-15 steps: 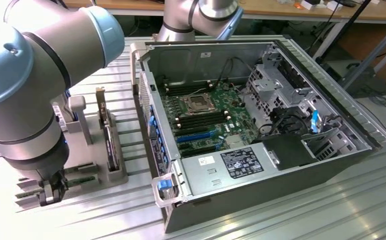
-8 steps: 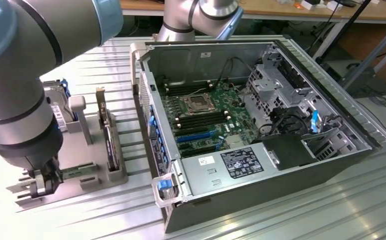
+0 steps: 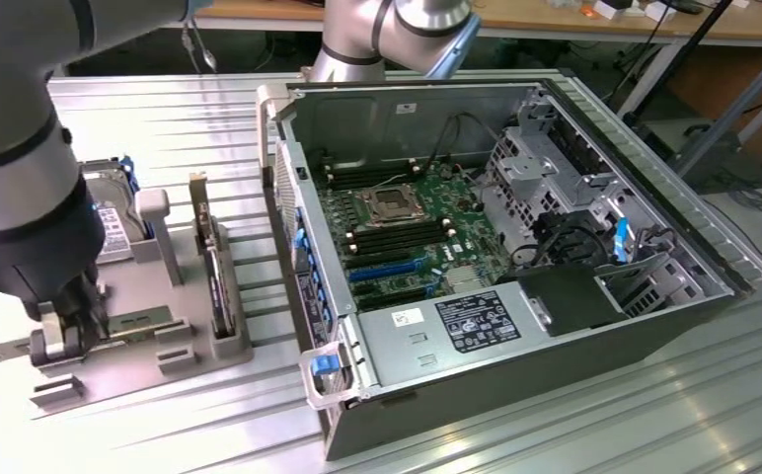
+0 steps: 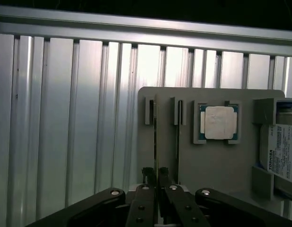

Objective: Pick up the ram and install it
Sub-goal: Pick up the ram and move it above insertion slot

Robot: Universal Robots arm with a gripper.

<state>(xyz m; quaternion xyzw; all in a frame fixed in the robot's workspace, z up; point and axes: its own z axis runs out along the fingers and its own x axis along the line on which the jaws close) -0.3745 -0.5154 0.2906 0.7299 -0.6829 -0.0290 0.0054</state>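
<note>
The ram (image 4: 155, 137) is held on edge above the grey fixture tray (image 4: 207, 165), seen as a thin dark line. My gripper (image 4: 155, 174) straddles it near its middle, one black finger (image 4: 147, 176) on each side, shut on the stick. In the exterior view the gripper (image 3: 68, 336) is above the near end of the tray (image 3: 157, 360), under the big grey arm, which hides the ram there. The open computer case (image 3: 487, 247) lies to the exterior view's right, with dark memory slots (image 3: 388, 237) beside the processor socket.
On the tray sit a square silver processor chip (image 4: 219, 123), a labelled hard drive (image 4: 284, 156) and a tall dark expansion card (image 3: 210, 267) standing on edge. A second narrow slot (image 4: 178, 137) runs beside the ram's. Ribbed metal tabletop (image 4: 65, 118) surrounds the tray.
</note>
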